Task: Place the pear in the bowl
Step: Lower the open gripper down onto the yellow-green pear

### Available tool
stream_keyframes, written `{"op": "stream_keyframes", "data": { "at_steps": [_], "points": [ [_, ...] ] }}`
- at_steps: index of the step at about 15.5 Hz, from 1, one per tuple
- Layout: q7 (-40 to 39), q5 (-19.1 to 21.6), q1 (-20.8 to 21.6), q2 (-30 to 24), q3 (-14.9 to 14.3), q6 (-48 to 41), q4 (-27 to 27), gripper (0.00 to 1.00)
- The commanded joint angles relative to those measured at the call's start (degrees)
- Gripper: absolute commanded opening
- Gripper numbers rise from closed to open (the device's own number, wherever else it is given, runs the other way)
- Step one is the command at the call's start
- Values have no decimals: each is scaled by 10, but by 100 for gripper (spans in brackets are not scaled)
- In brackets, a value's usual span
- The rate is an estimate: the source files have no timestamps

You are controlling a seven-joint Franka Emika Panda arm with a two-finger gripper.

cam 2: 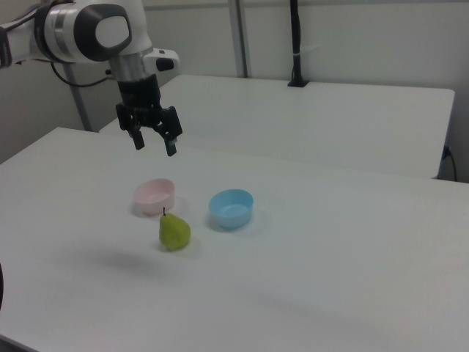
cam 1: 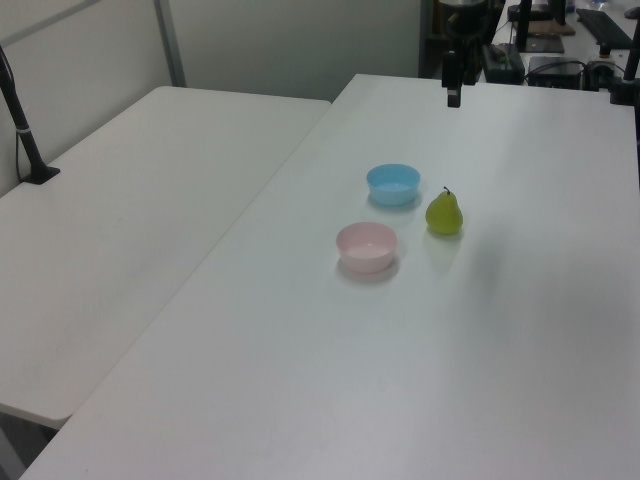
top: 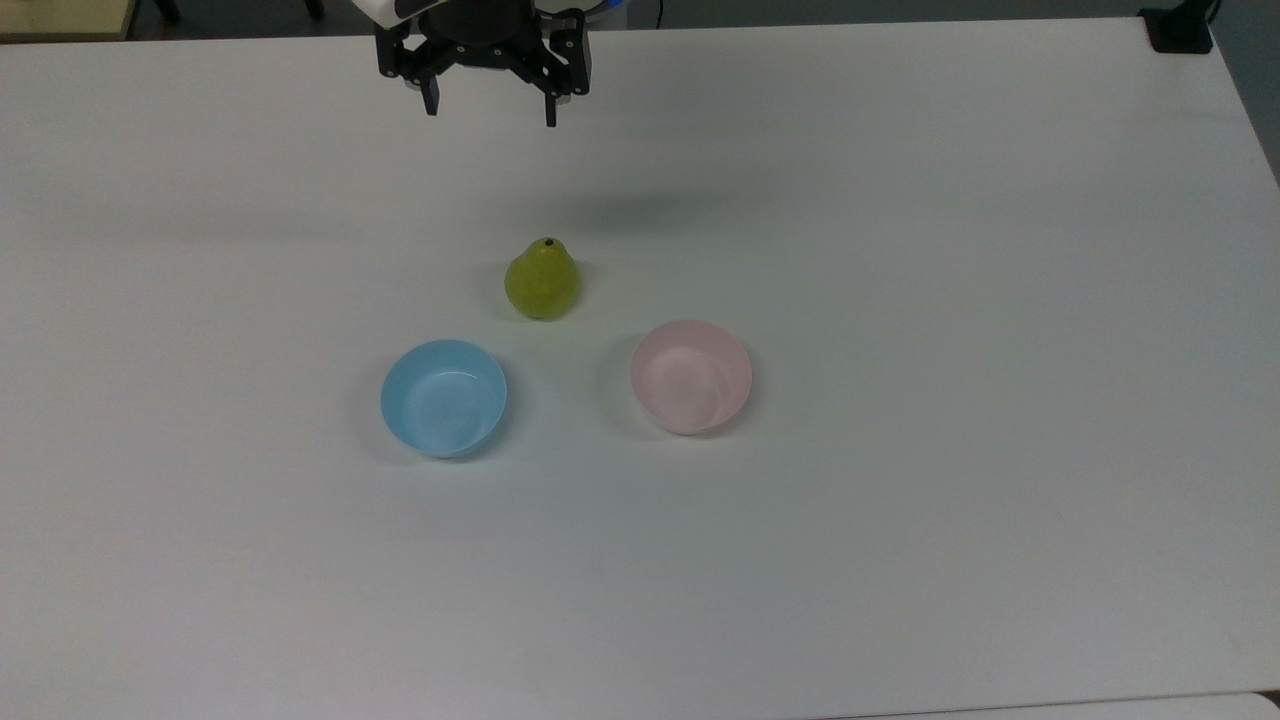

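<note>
The gripper [top: 490, 108] hangs in the air with its two black fingers spread wide apart, holding nothing and touching nothing; in the right view it [cam 2: 154, 144] sits well above the white table [top: 900, 250], fingers pointing down. Below it and well apart from it stand two small round bowls, both holding nothing. The pale pink bowl [top: 691, 376] lies toward the top view's lower right of the gripper, its glossy inside bare; in the right view this bowl [cam 2: 154, 195] sits almost straight under the fingers. The light blue bowl [top: 443, 397] lies toward the top view's lower left of the gripper, and is apart from the pink one. The pear [top: 542, 279] stands upright on the table, nearly straight below the gripper in the top view, nearer to the gripper than either bowl and between the two bowls, touching neither. It is yellow-green, with a rounded body narrowing to a small top marked by a dark stem. In the left view the pear [cam 1: 444, 213] stands just beside the blue bowl [cam 1: 393, 184], at the left view's right of both bowls.
</note>
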Motion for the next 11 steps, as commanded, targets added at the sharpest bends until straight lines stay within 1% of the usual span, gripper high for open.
{"op": "stream_keyframes", "data": {
  "at_steps": [1,5,9,11],
  "points": [
    [-8,15,-38,-11,9,19,-14,100],
    [-13,26,-40,-10,11,45,-25,100],
    [-109,23,-33,-8,11,50,-59,100],
    [-132,19,-29,9,11,78,-78,100]
  ]
}}
